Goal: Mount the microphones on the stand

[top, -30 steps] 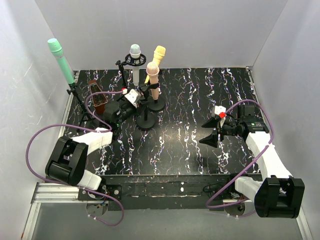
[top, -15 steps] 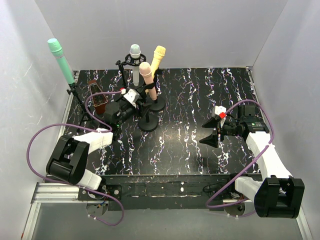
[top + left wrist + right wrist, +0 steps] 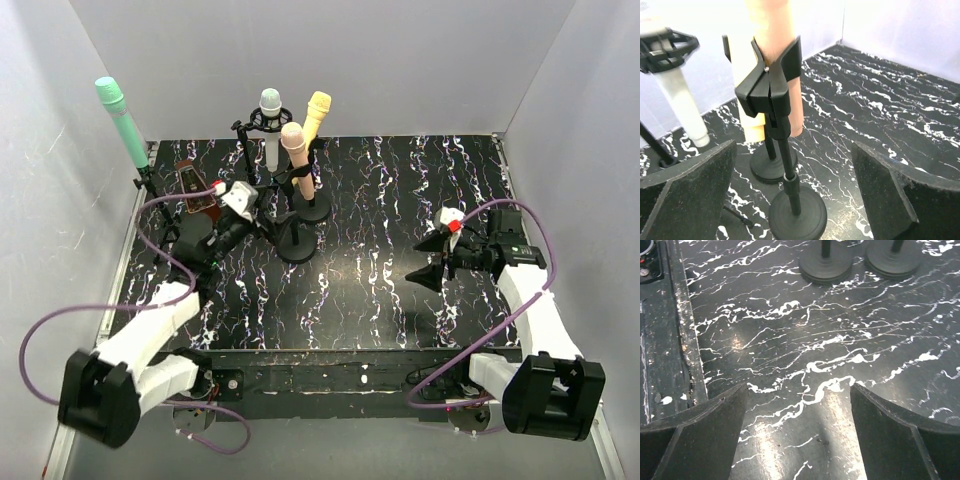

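Note:
The peach-pink microphone (image 3: 294,154) (image 3: 774,45) stands upright, held by the black clip (image 3: 769,80) of the round-base stand (image 3: 295,244) (image 3: 797,210). My left gripper (image 3: 252,210) (image 3: 794,150) is open just left of that stand, its fingers (image 3: 690,195) on either side of the pole and apart from it. Behind are the yellow microphone (image 3: 316,112) (image 3: 751,115) and the white microphone (image 3: 270,122) (image 3: 682,107) in a ring mount. The mint green microphone (image 3: 124,122) sits on a tripod at far left. At the right my right gripper (image 3: 425,259) (image 3: 797,390) is open and empty over the table.
A brown box (image 3: 192,184) lies at the back left beside the tripod. White walls enclose the table on three sides. Two round stand bases (image 3: 826,262) show at the top of the right wrist view. Purple cables loop off both arms.
My left gripper has opened, let go of the peach-pink microphone's stand and drawn back to the left; the microphone stays in the clip. The right gripper has shifted slightly right.

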`<state>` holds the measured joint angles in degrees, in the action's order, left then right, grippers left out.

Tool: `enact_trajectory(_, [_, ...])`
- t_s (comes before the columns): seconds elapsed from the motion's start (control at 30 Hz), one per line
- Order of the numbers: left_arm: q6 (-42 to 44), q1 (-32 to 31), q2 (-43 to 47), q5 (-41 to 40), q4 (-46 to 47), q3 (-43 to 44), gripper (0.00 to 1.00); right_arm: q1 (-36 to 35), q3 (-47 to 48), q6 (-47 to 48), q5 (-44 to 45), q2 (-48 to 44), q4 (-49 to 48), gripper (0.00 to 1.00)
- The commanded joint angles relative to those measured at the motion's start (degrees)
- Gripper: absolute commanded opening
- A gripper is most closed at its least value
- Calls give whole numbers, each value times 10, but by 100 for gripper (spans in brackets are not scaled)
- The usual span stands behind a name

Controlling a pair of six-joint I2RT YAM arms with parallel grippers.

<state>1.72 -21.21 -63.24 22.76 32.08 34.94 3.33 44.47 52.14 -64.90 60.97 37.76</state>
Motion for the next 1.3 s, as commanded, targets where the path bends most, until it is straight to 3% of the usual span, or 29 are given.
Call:
enact_trajectory(0.0, [16,3,128,-44,-194,14,98,36,22,-110,5,-39,-68,90])
enact_trajectory(0.07, [1,4,178,-75,-298,45,98,41,18,-272,79,-60,-143,90])
enact_trajectory(0.2, [-71,18,213,-155,-494,114,98,43,68,-307,186,-89,-66,91])
enact_trajectory(0.4, [-147,52,188,-201,-547,117,98,49,58,-511,513,-174,-122,98])
enact_trajectory(0.57, [-125,55,212,-207,-535,83,98,50,37,-550,548,-235,-123,98])
enact_trajectory(0.77, [-108,55,229,-202,-541,67,98,53,-51,-636,562,-283,-204,98])
enact_trajectory(0.97, [-105,55,219,-185,-540,69,98,59,-96,-630,598,-303,-222,98])
enact_trajectory(1.27, [-105,55,229,-200,-541,64,98,96,-86,-643,559,-309,-204,98])
